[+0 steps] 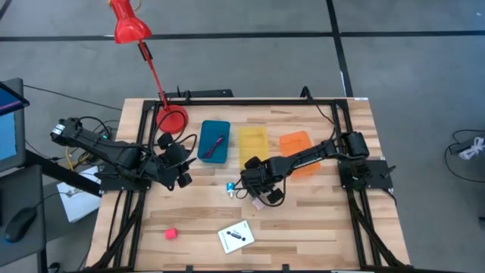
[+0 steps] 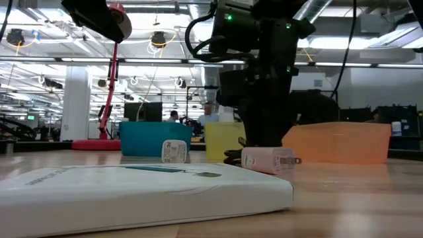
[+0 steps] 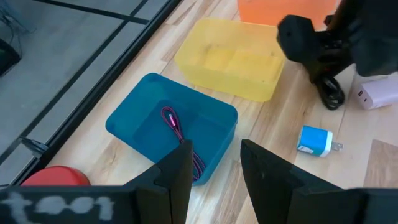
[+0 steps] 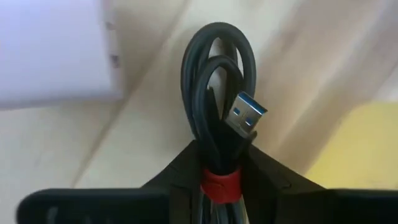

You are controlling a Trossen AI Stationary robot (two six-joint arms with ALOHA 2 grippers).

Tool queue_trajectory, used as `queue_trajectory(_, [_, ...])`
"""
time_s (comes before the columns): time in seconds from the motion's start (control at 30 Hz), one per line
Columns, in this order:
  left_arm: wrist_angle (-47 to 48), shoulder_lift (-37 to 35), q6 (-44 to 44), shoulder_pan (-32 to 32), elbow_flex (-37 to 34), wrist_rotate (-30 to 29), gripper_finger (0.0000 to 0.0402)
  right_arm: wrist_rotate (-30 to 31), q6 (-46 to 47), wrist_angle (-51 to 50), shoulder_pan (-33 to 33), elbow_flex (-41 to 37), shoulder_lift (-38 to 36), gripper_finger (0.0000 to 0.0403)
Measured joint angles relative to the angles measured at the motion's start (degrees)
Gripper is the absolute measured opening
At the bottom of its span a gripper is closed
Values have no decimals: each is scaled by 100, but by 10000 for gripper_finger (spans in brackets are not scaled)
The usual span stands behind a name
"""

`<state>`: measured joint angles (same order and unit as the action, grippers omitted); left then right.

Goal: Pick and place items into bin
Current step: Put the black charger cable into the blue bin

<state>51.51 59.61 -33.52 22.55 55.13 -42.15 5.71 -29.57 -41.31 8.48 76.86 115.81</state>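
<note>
1. Cable (image 4: 214, 118) sits pinched in my right gripper (image 1: 256, 179), fingers closed on the coil at its red tie, low over the counter (image 1: 318, 227) beside the pink charger (image 2: 264, 159).
2. I'd lift straight up first; the loop hangs loose and could drag that charger.
3. Yellow bin (image 1: 252, 142) lies nearest; I'd carry it there and release low.
4. Left gripper (image 3: 214, 168) waits with fingers apart above the blue bin (image 3: 171, 124), which holds a magenta cord (image 3: 177, 134).
</note>
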Motion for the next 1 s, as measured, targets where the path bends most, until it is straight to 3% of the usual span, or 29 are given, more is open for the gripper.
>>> queue_trajectory(0.23, [0,0,-2,-2,0,-17,126,19,449,-585,42,456,24,73])
queue_trajectory(0.4, [0,0,-2,-1,0,-22,126,-31,490,-1054,164,1215,24,94])
queue_trajectory(0.6, [0,0,34,0,0,-30,125,331,116,-1633,237,2185,11,82])
queue_trajectory(0.83, [0,0,-94,0,0,-96,125,1560,-677,-1588,11,2966,2,88])
queue_trajectory(1.0, [121,-205,-307,0,7,-401,125,1223,-1301,-993,-439,3034,0,91])
